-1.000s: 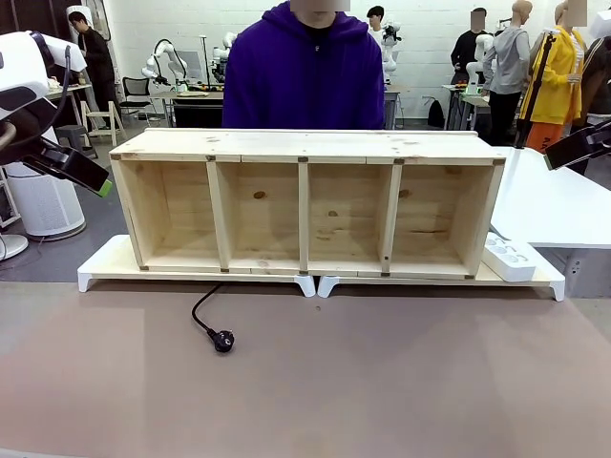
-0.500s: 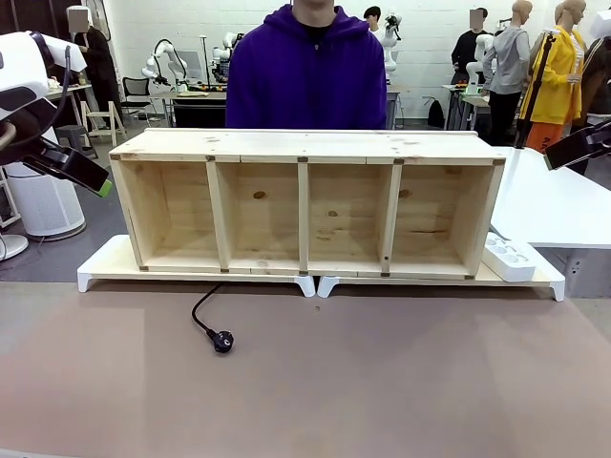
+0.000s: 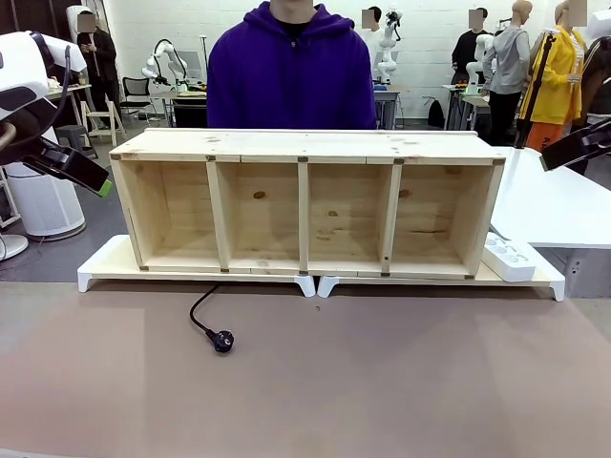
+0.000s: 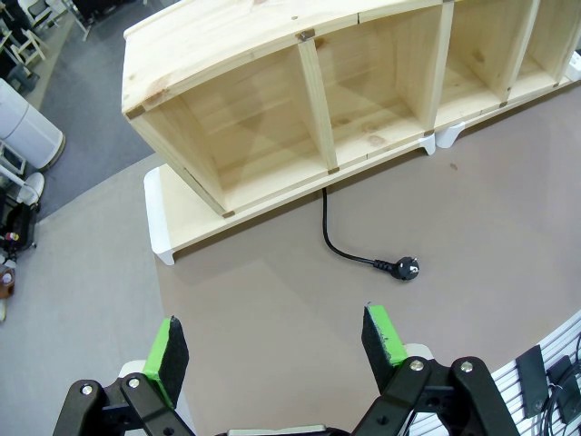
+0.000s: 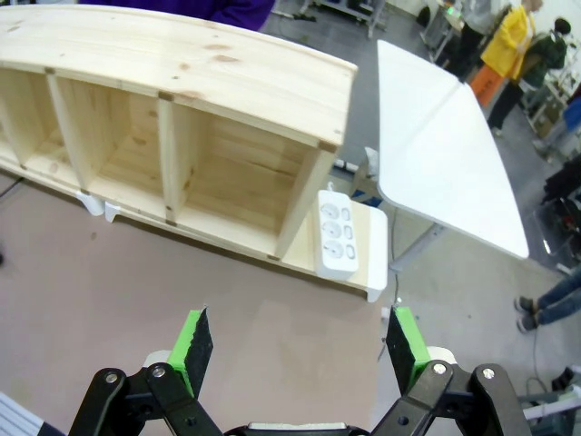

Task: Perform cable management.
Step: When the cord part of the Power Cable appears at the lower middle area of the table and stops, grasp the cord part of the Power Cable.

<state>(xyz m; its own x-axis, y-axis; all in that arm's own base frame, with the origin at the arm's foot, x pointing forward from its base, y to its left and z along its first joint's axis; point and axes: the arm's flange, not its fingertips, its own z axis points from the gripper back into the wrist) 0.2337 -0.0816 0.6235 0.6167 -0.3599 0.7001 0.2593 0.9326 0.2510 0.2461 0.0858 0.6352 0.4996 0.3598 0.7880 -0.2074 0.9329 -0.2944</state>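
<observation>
The cable is a thin black cord that comes out from under the wooden shelf and curls onto the brown table, ending in a round plug. In the left wrist view the cable and its plug lie well ahead of my left gripper, which hangs high above the table, open and holding nothing. My right gripper is open too, high over the table's right end, with nothing between its green pads. In the front view the left gripper and right gripper sit at the picture's two sides.
A person in a purple hoodie stands behind the shelf. The shelf rests on white risers. A white power strip lies on the riser past the shelf's right end. A white side table stands to the right.
The person has shifted a little toward the picture's left. My left arm has stayed where it was; my right gripper and the cable have shifted very slightly the same way.
</observation>
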